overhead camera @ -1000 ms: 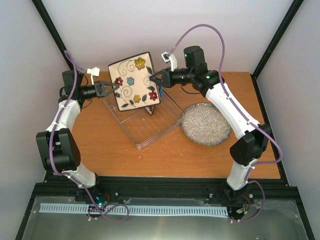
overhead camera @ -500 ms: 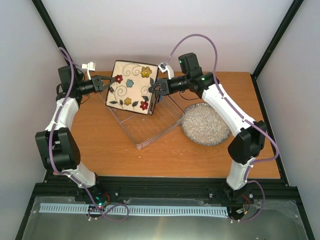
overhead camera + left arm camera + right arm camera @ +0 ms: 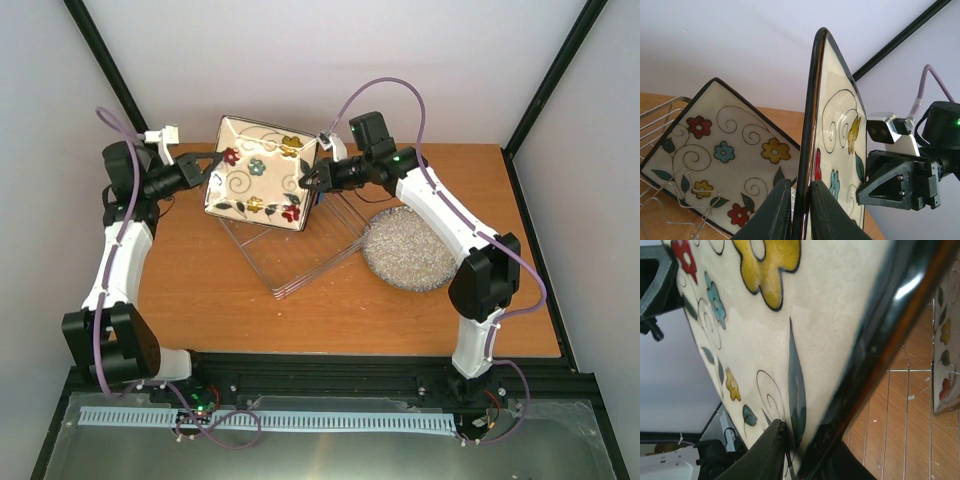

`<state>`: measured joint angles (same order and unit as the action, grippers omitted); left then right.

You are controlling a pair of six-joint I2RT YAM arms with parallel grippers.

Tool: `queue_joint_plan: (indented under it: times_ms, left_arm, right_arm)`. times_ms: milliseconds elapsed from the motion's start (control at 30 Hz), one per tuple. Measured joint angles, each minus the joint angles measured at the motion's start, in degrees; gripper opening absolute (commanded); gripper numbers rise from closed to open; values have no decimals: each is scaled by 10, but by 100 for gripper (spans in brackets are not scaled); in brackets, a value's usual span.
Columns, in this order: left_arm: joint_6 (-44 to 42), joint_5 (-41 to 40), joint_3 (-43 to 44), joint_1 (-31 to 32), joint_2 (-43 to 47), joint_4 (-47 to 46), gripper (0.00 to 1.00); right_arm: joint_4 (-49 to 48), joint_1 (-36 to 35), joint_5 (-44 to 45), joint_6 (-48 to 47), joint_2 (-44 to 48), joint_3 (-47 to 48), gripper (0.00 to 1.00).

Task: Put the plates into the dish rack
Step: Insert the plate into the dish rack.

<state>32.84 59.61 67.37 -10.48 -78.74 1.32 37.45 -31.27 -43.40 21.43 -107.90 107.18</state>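
Observation:
A square cream plate [image 3: 262,172] with coloured flowers and a dark rim hangs tilted above the wire dish rack [image 3: 292,262]. My left gripper [image 3: 213,163] is shut on its left edge and my right gripper [image 3: 306,181] on its right edge. In the left wrist view the held plate [image 3: 840,120] stands edge-on between the closed fingers of the left gripper [image 3: 800,189]. A second flowered square plate [image 3: 722,155] leans in the rack behind it. The right wrist view shows the right gripper [image 3: 807,440] clamping the held plate's rim [image 3: 790,315]. A round grey speckled plate [image 3: 412,248] lies flat on the table.
The rack sits at an angle in the middle of the wooden table [image 3: 200,290], its wires [image 3: 905,405] directly below the held plate. The grey plate lies just right of the rack, under the right arm's forearm. White walls and black frame posts close in the back.
Both arms have turned the square plate, its face now more tilted. The left arm has drawn back toward the left wall and the right arm has moved lower.

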Motion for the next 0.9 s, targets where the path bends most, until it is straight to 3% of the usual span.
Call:
queue_joint_plan:
  times_ms: [367,900]
  left_arm:
    - [67,-74,-91,21,49,-30,1]
    - [139,-93,-117,27,50,-110,1]
  right_arm:
    - [-26,0,55,33,-4,0,21]
    - [-111,2,61,91,-12,-11,24]
